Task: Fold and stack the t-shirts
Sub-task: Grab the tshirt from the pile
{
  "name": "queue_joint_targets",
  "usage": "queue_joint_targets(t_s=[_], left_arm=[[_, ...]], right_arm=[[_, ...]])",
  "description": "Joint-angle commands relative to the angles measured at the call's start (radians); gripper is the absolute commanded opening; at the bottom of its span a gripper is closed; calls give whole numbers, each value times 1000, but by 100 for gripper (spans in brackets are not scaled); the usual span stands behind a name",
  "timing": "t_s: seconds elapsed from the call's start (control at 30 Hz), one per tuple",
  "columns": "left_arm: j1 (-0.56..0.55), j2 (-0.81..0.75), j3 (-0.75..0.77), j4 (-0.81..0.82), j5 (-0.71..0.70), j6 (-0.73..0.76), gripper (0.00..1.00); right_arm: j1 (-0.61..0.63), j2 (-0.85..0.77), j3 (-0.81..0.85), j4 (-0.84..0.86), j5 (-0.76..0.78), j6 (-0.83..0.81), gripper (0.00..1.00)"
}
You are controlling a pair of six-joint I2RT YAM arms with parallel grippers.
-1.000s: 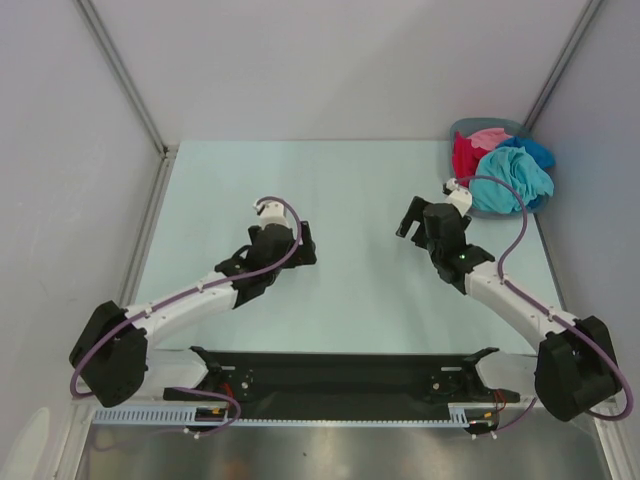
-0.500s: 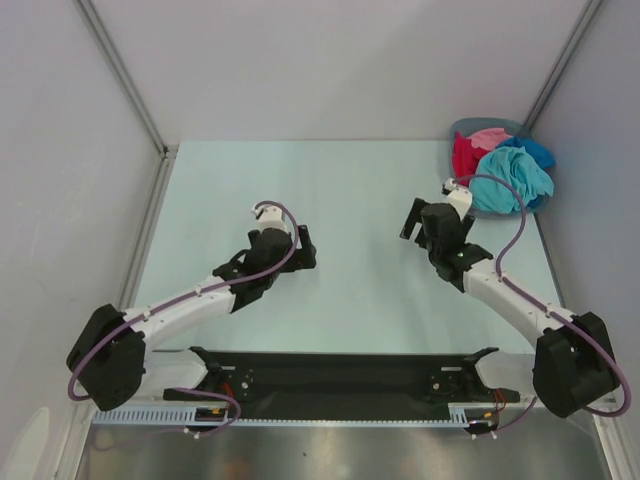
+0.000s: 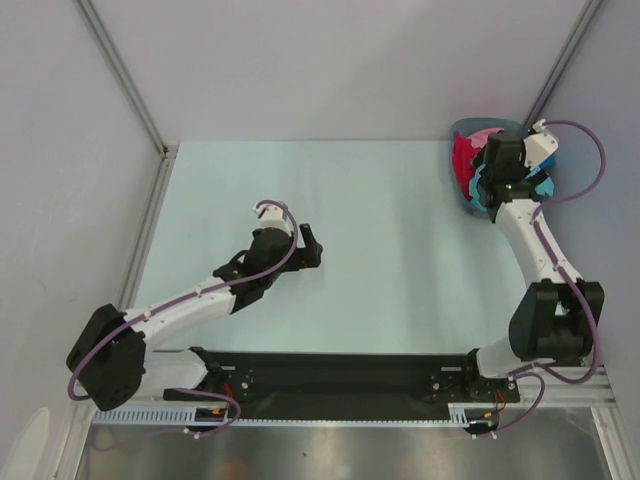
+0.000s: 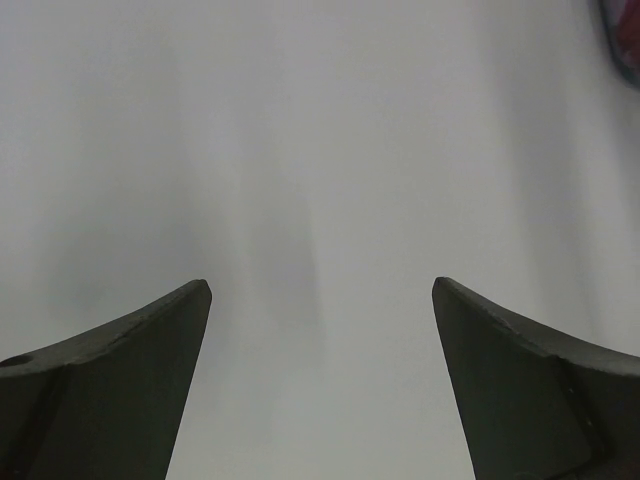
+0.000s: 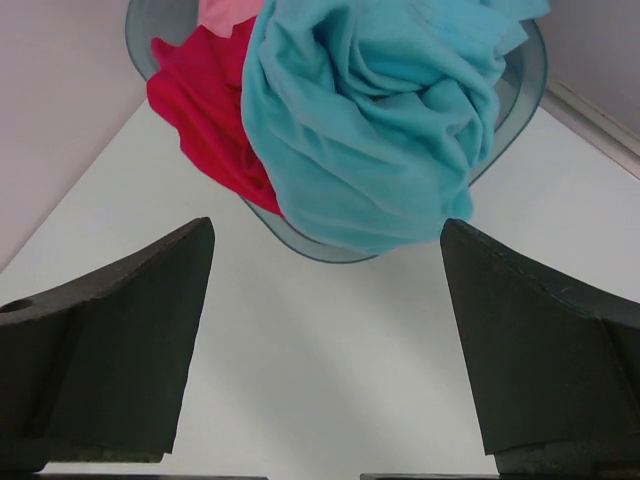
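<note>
The t-shirts lie crumpled in a grey-blue basket [image 3: 462,128] at the table's far right corner. A teal one [image 5: 380,110] is on top and spills over the rim, with a red one [image 5: 205,110] to its left and a pink one [image 5: 228,12] behind. In the top view my right gripper [image 3: 488,178] reaches over the pile and hides much of it. In the right wrist view it [image 5: 327,225] is open, with bare table between its fingers and the basket just ahead. My left gripper [image 3: 312,246] hangs open over the table's middle and holds nothing [image 4: 320,290].
The pale table [image 3: 380,280] is walled in on the left, back and right. The basket rim [image 5: 330,250] stands close to the right wall. A sliver of the basket [image 4: 625,30] shows at the far right of the left wrist view.
My right arm has swung from the middle right of the table out to the basket at the far corner. The left gripper has crept slightly to the right.
</note>
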Motion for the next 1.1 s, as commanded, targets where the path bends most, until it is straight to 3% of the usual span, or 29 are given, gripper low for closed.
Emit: queue_joint_targets(t_s=[0.0,0.23,0.47,0.53,0.57,0.63,0.67,0.7,1.07], left_arm=[[-16,-27,6,64,42,-36,100],[-25,-54,-89,120,31,-49,100],[-28,-88,-129,153,30,-37,100],[-27,-88,-128,154,36,-31,100],[-27,-88,-128,154,39,-30,100],[-27,-90,-131,162,54,-31,100],[-27,-90,-132,165,59,-33,100],[-27,-90,-132,168,63,-33,100],[-47,-106,-136,163,59,-40,100]], right_arm=[[-68,121,131,-3,-69,-34,100],[-137,245,232,-37,-172,-52,99],[-144,281,263,-45,-126,-92,96],[-142,274,252,-37,-124,-101,91],[-139,273,248,-37,-112,-101,88],[-137,267,225,-31,-109,-98,54],[-136,261,219,-31,-89,-92,36],[-134,261,211,-37,-86,-83,0],[-24,146,192,15,-162,-84,0]])
